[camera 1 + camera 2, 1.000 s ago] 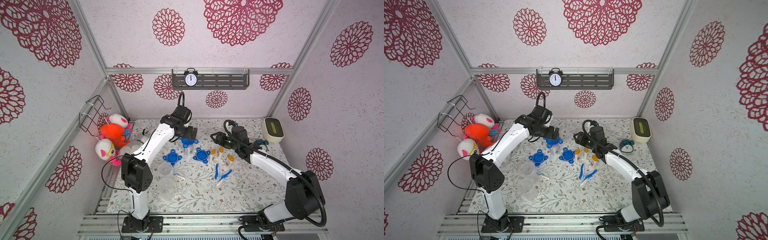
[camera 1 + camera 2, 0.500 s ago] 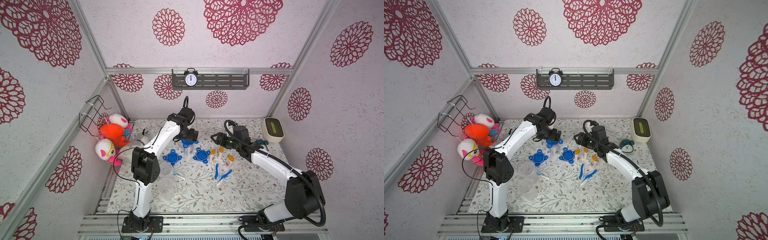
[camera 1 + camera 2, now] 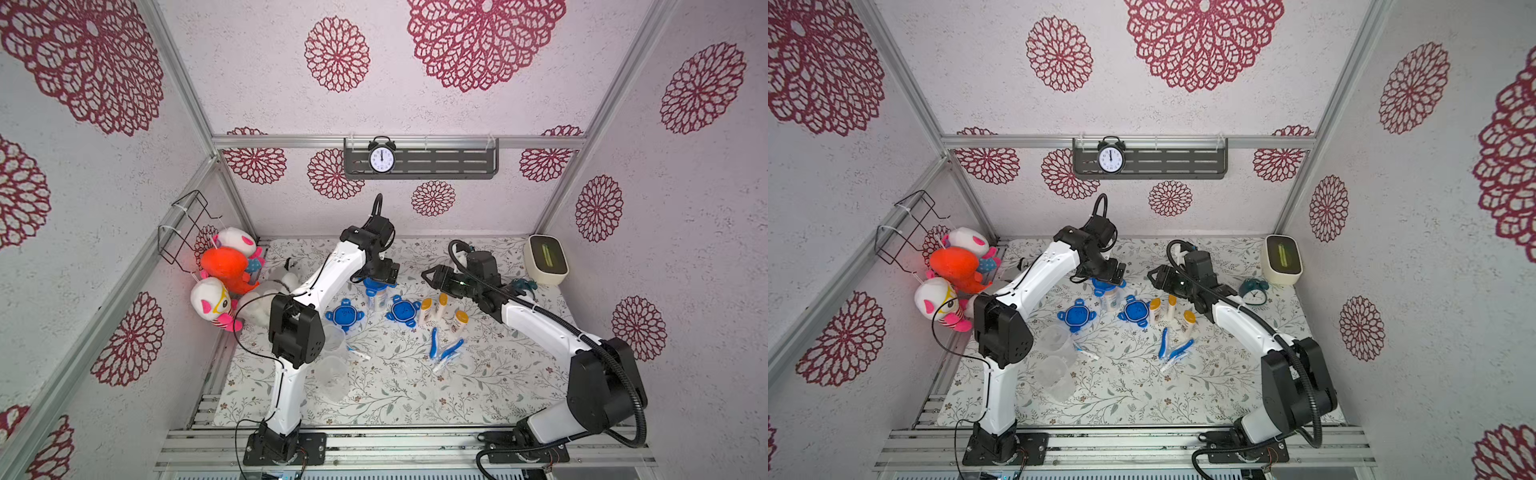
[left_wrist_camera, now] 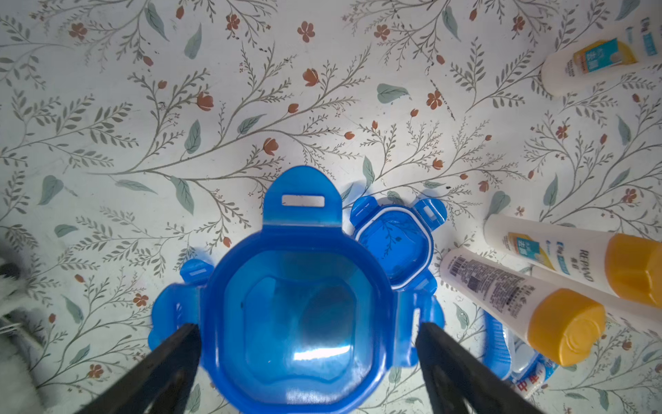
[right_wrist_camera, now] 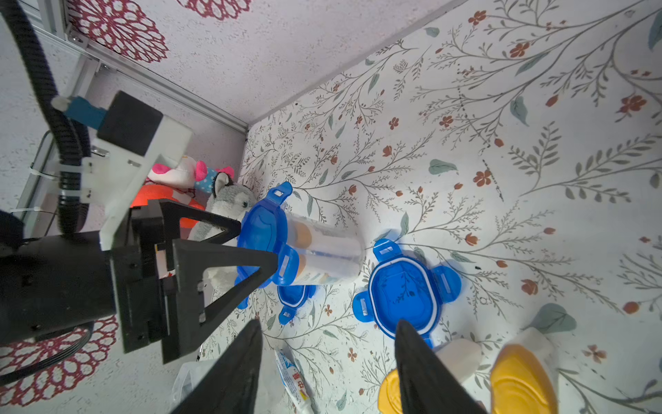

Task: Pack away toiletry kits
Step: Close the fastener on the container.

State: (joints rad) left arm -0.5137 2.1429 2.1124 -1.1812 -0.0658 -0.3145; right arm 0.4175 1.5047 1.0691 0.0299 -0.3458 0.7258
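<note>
Left gripper (image 4: 304, 335) over upright clear cup (image 5: 324, 251), jaws spread wide, tips at 2 side tabs of its blue lid (image 4: 297, 308). Right gripper (image 5: 327, 322) jaws apart, empty, hovering close by. 2 loose lids (image 3: 344, 314) flat on mat (image 3: 415, 395) beside cup. 3 orange-capped bottles (image 3: 441, 305), toothbrushes (image 3: 434, 343) grouped nearer right arm. 2 empty cups (image 3: 332, 378) by left arm.
</note>
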